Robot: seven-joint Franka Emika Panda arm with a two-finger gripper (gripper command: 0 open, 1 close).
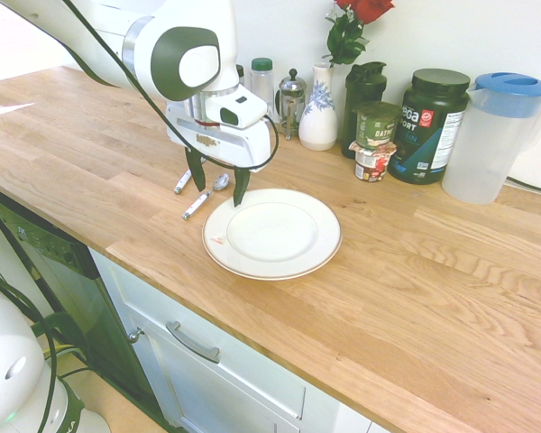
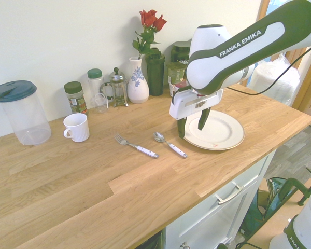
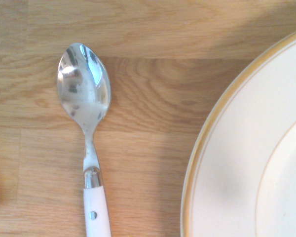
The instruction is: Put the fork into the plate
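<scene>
1. On my second exterior feed, the lidded clear pitcher (image 2: pixel 20 113) stands at the far left of the wooden countertop (image 2: pixel 67 192), against the back wall.
2. A white mug (image 2: pixel 76 127) sits a little to its right, handle toward the pitcher.
3. Behind the mug, along the wall, I see two green-capped jars (image 2: pixel 75 97), a small French press (image 2: pixel 117 87) and a white vase of red roses (image 2: pixel 139 78).
4. The fork (image 2: pixel 136 146) lies flat on the bare countertop, tines toward the mug, pale handle toward the front edge — well apart from the plate.
5. The spoon (image 2: pixel 169 143) lies just to its right, parallel to it; my wrist feed shows its bowl on the wood, near the plate's rim but not touching.
6. My gripper (image 2: pixel 192 122) hangs over the plate's left rim, fingers spread wide and holding nothing — one by the rim, one over the plate.
7. The plate (image 2: pixel 229 136) sits near the front edge, nothing on it.
</scene>
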